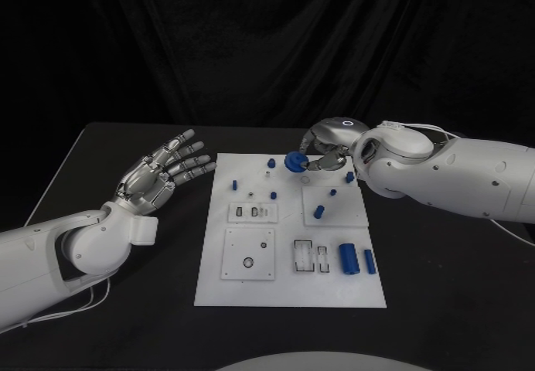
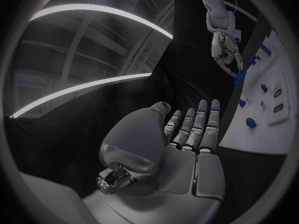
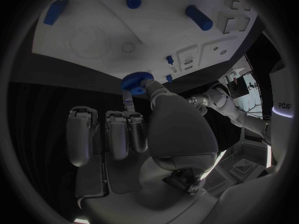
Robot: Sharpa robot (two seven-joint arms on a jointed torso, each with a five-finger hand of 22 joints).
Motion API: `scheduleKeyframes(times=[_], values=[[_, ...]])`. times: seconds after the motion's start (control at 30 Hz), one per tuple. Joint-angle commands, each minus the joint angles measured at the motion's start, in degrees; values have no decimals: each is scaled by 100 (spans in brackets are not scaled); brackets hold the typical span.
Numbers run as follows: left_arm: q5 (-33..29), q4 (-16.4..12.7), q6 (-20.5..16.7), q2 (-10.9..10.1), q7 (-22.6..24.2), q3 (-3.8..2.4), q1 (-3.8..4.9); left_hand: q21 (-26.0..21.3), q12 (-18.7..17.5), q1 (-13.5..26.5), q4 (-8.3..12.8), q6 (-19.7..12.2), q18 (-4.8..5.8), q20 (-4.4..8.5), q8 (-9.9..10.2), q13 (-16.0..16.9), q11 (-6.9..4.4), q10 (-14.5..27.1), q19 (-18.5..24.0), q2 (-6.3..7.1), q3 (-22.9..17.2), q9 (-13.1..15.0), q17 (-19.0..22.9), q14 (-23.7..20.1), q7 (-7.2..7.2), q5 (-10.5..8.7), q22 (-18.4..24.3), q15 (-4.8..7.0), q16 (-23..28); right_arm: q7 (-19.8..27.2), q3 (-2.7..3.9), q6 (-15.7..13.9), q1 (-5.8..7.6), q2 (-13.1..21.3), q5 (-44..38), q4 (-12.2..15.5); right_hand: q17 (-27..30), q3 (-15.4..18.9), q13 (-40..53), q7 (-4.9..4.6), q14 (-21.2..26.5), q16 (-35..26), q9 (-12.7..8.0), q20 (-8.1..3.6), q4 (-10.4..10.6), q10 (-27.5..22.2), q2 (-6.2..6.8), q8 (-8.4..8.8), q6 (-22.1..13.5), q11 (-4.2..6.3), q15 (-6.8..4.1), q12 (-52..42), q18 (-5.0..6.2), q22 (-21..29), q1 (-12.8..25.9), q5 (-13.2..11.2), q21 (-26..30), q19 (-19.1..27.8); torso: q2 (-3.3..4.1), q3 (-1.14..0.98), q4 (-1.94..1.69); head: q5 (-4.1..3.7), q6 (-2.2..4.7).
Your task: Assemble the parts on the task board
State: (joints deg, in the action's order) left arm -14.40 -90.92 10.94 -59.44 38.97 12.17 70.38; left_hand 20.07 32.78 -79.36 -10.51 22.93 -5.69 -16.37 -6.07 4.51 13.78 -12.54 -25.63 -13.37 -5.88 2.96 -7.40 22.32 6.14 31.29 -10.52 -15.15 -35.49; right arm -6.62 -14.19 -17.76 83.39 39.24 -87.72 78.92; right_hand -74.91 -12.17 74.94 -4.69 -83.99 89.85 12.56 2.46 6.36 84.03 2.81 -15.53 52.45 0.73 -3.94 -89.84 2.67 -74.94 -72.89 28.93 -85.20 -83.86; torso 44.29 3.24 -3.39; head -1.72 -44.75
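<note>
Task board (image 1: 290, 286) sits mid-table, blue parts scattered on it. Left hand (image 1: 161, 171) hovers beside the board, fingers spread, holding nothing. Right hand (image 1: 323, 154) pinches a blue gear (image 1: 295, 161) above the board's far edge. Risk: the fingertip pinch looks thin, so the gear could tilt, slip, or knock the small pegs (image 1: 271, 163) nearby.
</note>
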Motion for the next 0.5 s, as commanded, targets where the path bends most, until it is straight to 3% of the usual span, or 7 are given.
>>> scheduleKeyframes(times=[0.03,0.3,0.5], values=[[-39,-3,29,28,276,-5,-8,37,31,50,-13,-14,73,11,-11,-8,39,-19,33,9,-32,3,8,-21,29,8,-9,-24,-21,38,5,22,-29,-173,-39,-124,-1509,-37,1506,63,-601,15,1218,-30,5,597,4,17,17,25,-33,-16,-81,-973,60,-28,-22,-159,11,-3,-9,-25,-9],[-39,13,42,70,264,-6,-8,38,34,55,-10,-15,74,10,-11,-7,44,-21,35,13,-39,3,8,-23,31,9,-9,-25,-25,170,11,68,-123,-626,-39,-499,-1509,-65,1506,51,-601,15,1236,-26,-7,597,2,33,-11,16,-28,-16,-87,-993,55,-80,-37,-176,11,-6,-8,-34,-14],[-41,52,57,107,256,-6,-8,38,34,55,-10,-15,74,10,-11,-7,44,-21,35,13,-39,3,8,-23,31,9,-9,-25,-25,221,13,165,-185,-794,-39,-628,-1509,-89,1506,32,-601,15,1249,-19,-18,597,-1,53,-40,2,-18,-16,-115,-1074,55,-132,-106,-246,7,-3,-14,-36,-36]])
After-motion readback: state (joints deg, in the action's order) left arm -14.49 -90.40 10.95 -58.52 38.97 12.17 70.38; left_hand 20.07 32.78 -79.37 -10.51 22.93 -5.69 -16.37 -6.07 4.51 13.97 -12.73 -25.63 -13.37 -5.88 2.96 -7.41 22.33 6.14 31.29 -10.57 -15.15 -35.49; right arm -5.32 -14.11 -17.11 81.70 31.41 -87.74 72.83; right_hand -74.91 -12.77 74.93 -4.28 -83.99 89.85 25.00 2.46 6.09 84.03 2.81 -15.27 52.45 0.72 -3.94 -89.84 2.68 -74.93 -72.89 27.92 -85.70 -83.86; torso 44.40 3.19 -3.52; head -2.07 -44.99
